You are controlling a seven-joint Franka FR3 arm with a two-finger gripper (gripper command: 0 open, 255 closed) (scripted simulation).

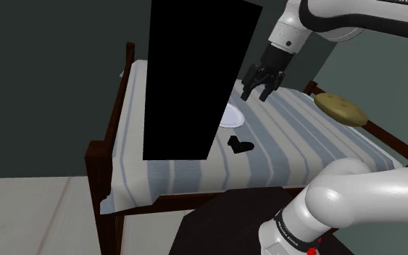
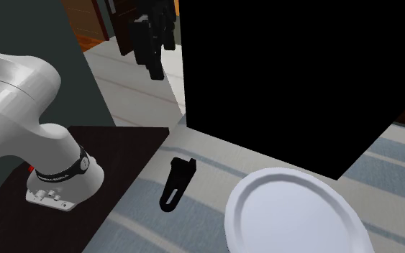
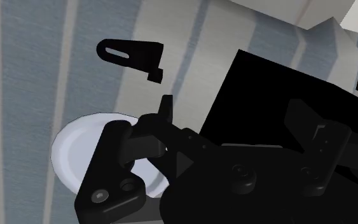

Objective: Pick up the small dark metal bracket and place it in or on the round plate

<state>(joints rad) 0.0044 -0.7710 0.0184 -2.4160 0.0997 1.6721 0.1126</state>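
**Bracket on the bedcover, gripper empty above it**

Nearest, the dark box stand (image 1: pixel 217 228) carries the white arm (image 1: pixel 369 199). Beyond it, the small black slotted bracket (image 1: pixel 240 145) lies flat on the blue-and-white striped bedcover (image 1: pixel 304 138), near the round white plate (image 1: pixel 231 116) but apart from it. Farther back, the all-black gripper (image 1: pixel 258 93) hangs above the cover, fingers spread and clasping nothing, beside a tall black area (image 1: pixel 195 72).

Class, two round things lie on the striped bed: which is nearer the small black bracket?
The white round plate, just beside the small black bracket; the tan round cushion lies far off at the shoulder view's right.
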